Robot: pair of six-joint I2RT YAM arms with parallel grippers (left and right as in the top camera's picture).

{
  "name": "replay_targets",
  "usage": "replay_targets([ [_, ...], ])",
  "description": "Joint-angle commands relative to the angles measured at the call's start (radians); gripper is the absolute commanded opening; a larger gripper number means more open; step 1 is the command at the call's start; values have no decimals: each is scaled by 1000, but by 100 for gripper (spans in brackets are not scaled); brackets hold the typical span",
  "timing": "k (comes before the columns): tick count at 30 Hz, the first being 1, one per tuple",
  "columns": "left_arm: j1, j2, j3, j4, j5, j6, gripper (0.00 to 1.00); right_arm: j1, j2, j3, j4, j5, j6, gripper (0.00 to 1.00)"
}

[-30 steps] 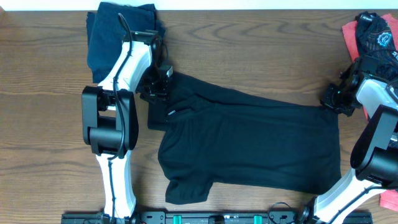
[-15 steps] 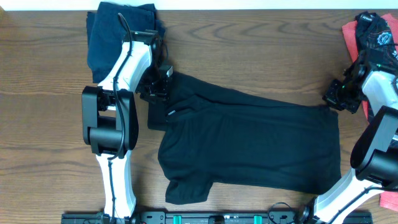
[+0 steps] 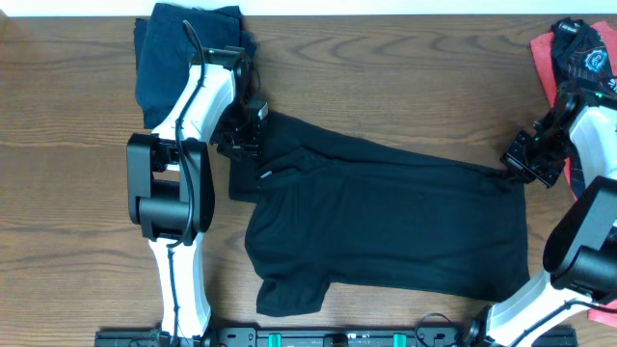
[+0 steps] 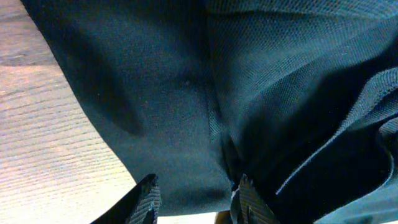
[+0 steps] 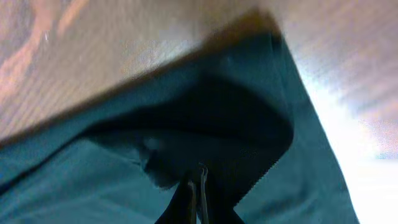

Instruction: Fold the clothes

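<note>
A black T-shirt [image 3: 386,222] lies spread across the middle of the wooden table, partly folded at its left end. My left gripper [image 3: 243,143] is at its far left corner. In the left wrist view the fingers [image 4: 198,202] are open, with the shirt's edge [image 4: 155,93] between them. My right gripper [image 3: 521,166] is at the shirt's far right corner. In the right wrist view its fingers [image 5: 198,186] are shut on a pinch of the black fabric [image 5: 93,174], which tents up a little.
A folded dark navy shirt [image 3: 164,48] lies at the far left, behind my left arm. A pile of coral-red and black clothes [image 3: 578,53] lies at the far right. More red fabric [image 3: 605,310] shows at the front right corner.
My right gripper closed on the shirt's far right corner and lifted it slightly. The left arm has not moved.
</note>
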State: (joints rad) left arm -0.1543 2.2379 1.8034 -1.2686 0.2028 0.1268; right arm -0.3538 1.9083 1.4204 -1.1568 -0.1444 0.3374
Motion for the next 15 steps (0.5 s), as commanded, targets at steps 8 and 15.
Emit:
replay_targets([
  [8,-1,-31,-8,-6,-2,-35,44,2,-40,-79,-57,83,42,1],
  [15,3,-31,-8,-6,-18,-36,44,-3,-55,-196,-28,228,169,1],
])
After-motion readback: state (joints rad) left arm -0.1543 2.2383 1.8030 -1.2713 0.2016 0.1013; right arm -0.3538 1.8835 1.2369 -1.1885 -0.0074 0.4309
